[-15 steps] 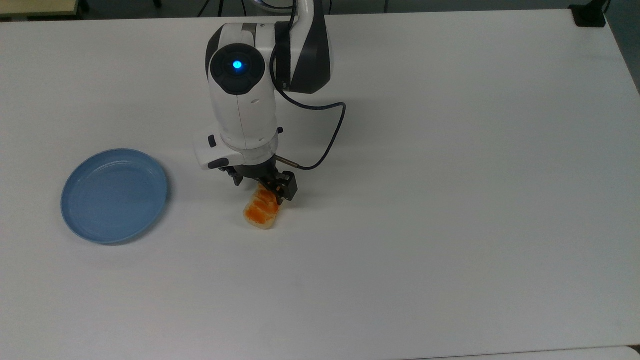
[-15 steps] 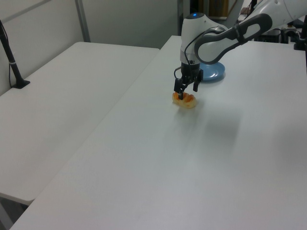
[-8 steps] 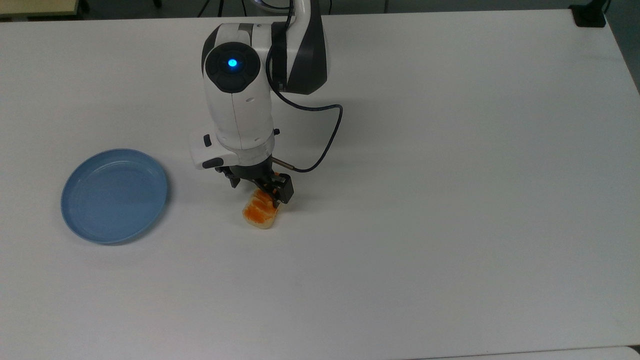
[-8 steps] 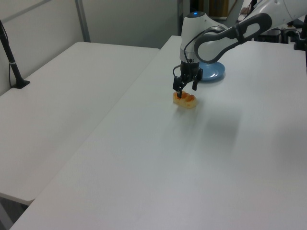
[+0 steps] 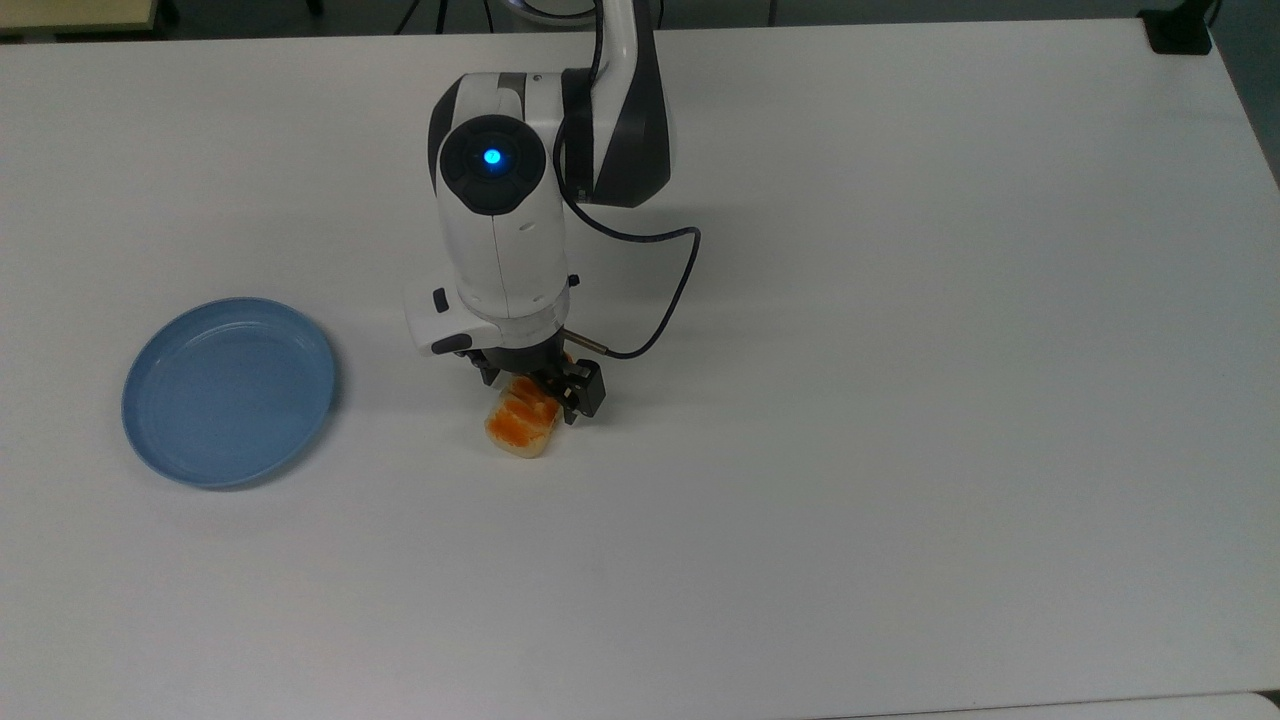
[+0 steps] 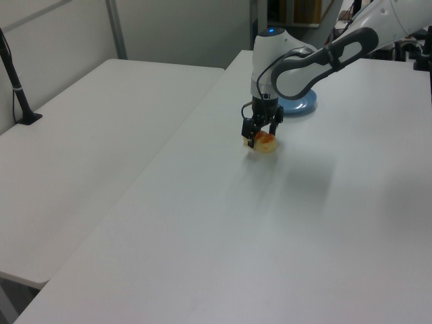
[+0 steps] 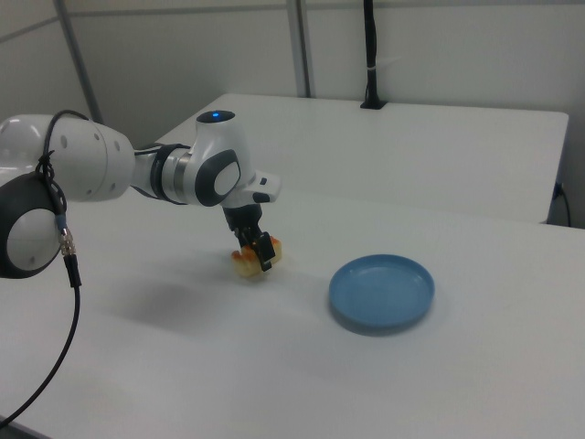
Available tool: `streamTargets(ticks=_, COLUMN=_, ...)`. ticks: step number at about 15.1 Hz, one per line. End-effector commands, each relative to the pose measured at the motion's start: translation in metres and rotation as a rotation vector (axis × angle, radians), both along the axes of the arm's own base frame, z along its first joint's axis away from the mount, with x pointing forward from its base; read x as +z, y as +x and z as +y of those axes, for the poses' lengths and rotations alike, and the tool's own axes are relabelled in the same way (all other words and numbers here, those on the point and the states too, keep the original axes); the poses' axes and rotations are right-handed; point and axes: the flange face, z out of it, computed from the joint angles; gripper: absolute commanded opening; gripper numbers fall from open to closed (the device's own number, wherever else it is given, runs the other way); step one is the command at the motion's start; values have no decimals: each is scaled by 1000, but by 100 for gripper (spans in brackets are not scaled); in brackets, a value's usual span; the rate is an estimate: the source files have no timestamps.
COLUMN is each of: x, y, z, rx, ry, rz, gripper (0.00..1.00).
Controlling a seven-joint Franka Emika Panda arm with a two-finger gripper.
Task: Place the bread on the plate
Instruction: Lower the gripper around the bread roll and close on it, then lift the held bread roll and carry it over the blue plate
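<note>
The bread [image 5: 520, 428], a small loaf with a glossy orange-brown top, lies on the white table near the middle of the top view. It also shows as the bread [image 6: 267, 142] and the bread [image 7: 249, 266]. My gripper [image 5: 537, 386] is low over its far end, open, with one finger on each side of the loaf. The arm's hand hides that end of the bread. My gripper [image 6: 260, 133] and my gripper [image 7: 256, 247] stand right at the loaf. The light-blue plate [image 5: 228, 391] sits empty toward the top view's left, apart from the bread; the plate [image 7: 381, 293] also shows, and the plate [image 6: 302, 102] lies partly behind the arm.
A wide white table [image 5: 900, 450] carries everything. A black cable [image 5: 670, 290] loops from the wrist toward the top view's right. A second table [image 6: 88, 135] adjoins at the left view's left, with a black post [image 6: 17, 88] on it.
The arm's hand has shifted toward the top view's right and come down, so the fingers now sit lower around the bread. Bread and plate have not moved.
</note>
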Motion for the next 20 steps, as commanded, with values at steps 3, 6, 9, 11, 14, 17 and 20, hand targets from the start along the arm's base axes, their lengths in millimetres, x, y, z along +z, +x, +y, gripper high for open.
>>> streamTargets(ticks=3, x=10, y=1, z=-1, rx=54, ry=-6, rz=-23, gripper=35)
streamTargets(ticks=6, x=32, y=-4, z=-17, rx=135, ry=-21, rz=1, gripper=30)
streamTargets(ticks=9, x=66, y=-6, z=-42, rx=238, ry=-47, rz=36, gripper=31)
streamTargets(ticks=11, x=84, y=-6, z=-81, rx=318, ry=-107, rz=80, gripper=32)
streamTargets(ticks=14, x=86, y=-11, z=-134, rx=399, ry=-131, rz=87, gripper=32)
streamTargets(ticks=17, x=85, y=-15, z=-189, rx=503, ry=-160, rz=69, gripper=35)
streamTargets(ticks=20, x=71, y=-16, z=-228, rx=504, ry=-185, rz=31, gripper=37)
